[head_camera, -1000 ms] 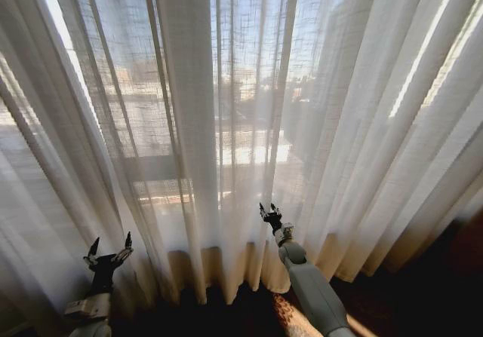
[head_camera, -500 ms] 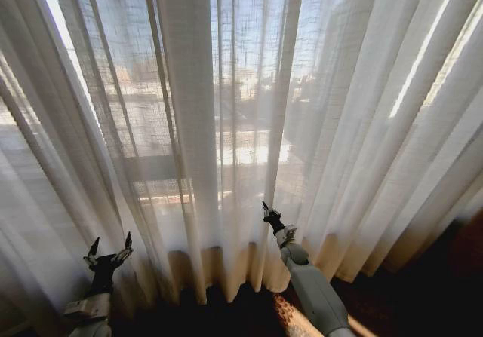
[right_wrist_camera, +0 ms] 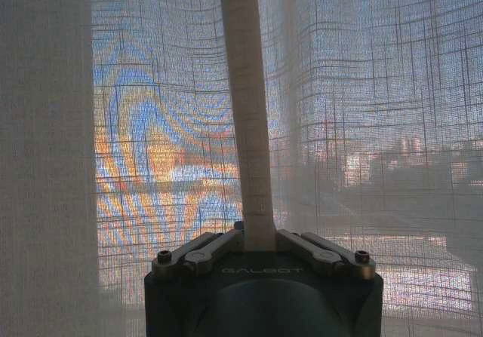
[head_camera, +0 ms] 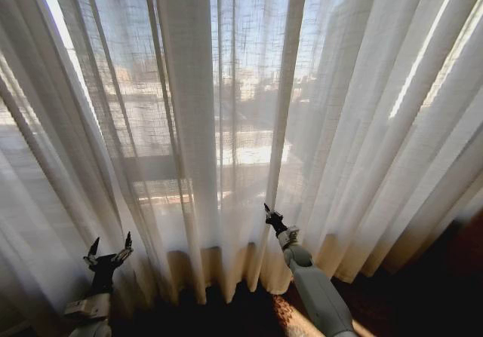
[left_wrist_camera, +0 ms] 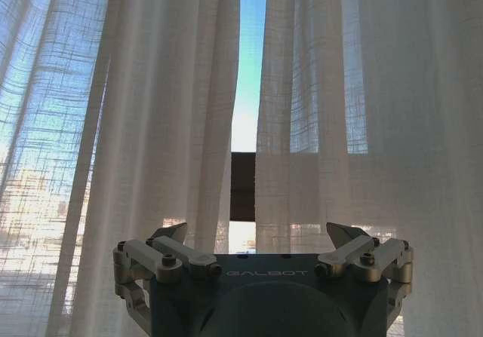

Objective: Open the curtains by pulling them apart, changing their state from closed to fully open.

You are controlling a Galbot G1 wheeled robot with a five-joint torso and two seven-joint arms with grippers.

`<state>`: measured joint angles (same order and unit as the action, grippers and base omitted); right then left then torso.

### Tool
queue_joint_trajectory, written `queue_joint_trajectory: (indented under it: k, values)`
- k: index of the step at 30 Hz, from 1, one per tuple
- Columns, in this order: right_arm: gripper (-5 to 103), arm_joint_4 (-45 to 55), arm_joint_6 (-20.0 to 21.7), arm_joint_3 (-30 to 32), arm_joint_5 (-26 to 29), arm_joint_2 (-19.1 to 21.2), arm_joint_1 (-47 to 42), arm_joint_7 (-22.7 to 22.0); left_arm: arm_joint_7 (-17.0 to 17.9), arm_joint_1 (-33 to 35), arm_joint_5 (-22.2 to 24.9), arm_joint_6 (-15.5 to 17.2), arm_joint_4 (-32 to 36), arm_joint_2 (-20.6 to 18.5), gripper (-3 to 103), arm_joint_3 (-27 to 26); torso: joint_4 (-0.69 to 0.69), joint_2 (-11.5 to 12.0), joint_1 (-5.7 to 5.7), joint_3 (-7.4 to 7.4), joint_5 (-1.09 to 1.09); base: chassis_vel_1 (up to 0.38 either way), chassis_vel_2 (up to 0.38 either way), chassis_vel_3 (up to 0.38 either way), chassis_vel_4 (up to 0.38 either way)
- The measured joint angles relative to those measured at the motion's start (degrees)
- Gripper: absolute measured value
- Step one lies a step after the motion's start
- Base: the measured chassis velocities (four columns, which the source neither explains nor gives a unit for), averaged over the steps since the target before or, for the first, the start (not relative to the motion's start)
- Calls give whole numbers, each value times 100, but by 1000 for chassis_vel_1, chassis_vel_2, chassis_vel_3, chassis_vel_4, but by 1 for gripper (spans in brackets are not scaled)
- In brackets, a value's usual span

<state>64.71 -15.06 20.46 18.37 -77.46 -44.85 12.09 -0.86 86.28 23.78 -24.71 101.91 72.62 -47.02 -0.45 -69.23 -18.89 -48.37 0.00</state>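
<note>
Now | curtains (head_camera: 226, 111) hung closed across the window, sheer, light, soft, likely slippery | right gripper (right_wrist_camera: 259, 240) was seen pinched on a central pleat, low; a folded edge judged the best hold | left gripper (left_wrist_camera: 263, 246) was held spread wide, fabric untouched

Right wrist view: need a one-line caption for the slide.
Right gripper shut on a folded edge of the sheer curtains, city skyline faint through the fabric.

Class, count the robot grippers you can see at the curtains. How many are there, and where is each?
2. The left gripper hovers open, low beside the curtains; the right gripper sits near the middle, jaws shut on a curtain fold.
</note>
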Motion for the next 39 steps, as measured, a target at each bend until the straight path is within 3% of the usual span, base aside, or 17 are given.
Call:
queue_joint_trajectory:
  k: [17,39]
  values:
    - [0,79,19,98,112,154,-58,62,0,0,0,0,0,0,100,0,-1,0,0,0,0,-248,-220,264,220]
    - [0,38,-21,149,116,186,-97,127,1,0,0,0,1,0,100,0,-1,0,0,0,1,-387,-319,391,319]
